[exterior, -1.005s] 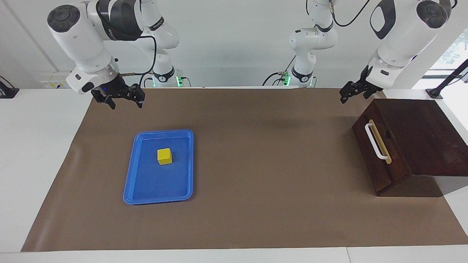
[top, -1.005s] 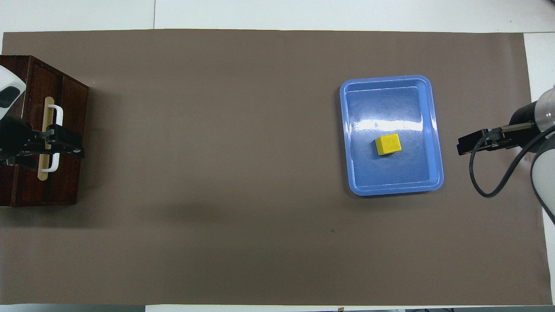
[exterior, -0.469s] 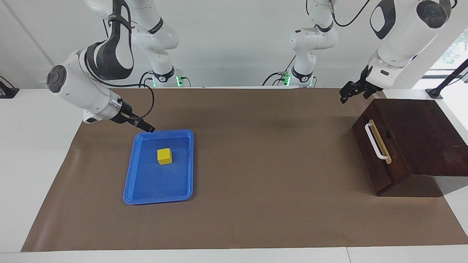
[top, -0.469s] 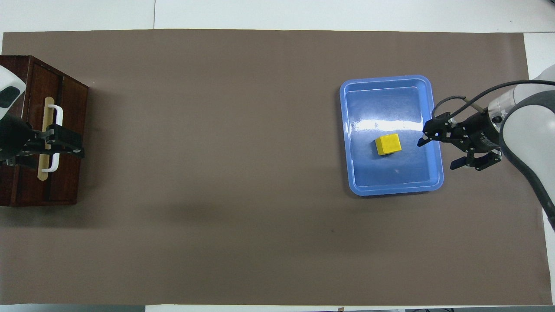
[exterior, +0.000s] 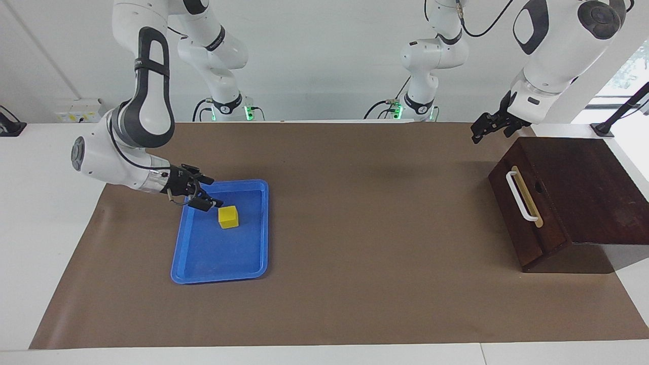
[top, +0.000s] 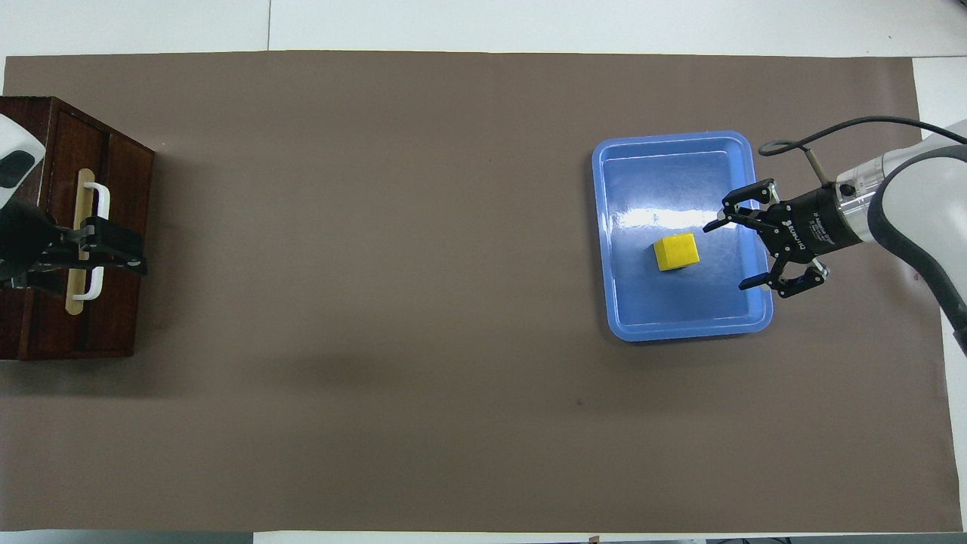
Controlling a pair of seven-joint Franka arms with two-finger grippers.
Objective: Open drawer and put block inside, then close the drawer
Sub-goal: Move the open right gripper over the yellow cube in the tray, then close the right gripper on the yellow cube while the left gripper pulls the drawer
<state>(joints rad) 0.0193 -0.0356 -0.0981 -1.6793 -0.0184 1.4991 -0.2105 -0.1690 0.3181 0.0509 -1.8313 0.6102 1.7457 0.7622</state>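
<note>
The block (exterior: 228, 217), a small yellow cube, lies in the blue tray (exterior: 218, 276) toward the right arm's end of the table. My right gripper (exterior: 210, 192) is open and above the tray's edge, higher than the block and off to its side. In the overhead view the right gripper (top: 727, 255) sits beside the block (top: 676, 251). The drawer (exterior: 520, 196) of the dark brown box is shut, its white handle facing the mat. My left gripper (exterior: 479, 133) waits in the air above the drawer's front, clear of the handle. In the overhead view the left gripper (top: 125, 253) covers part of the drawer's handle (top: 100, 198).
A brown mat (exterior: 365, 243) covers the table. The tray (top: 680, 332) holds only the block. The dark brown box (exterior: 588, 192) stands at the left arm's end, partly off the mat. Nothing lies on the mat between tray and box.
My right arm has swung down from beside the mat toward the tray, its gripper still well above the block's height. The left arm, block and drawer have not moved.
</note>
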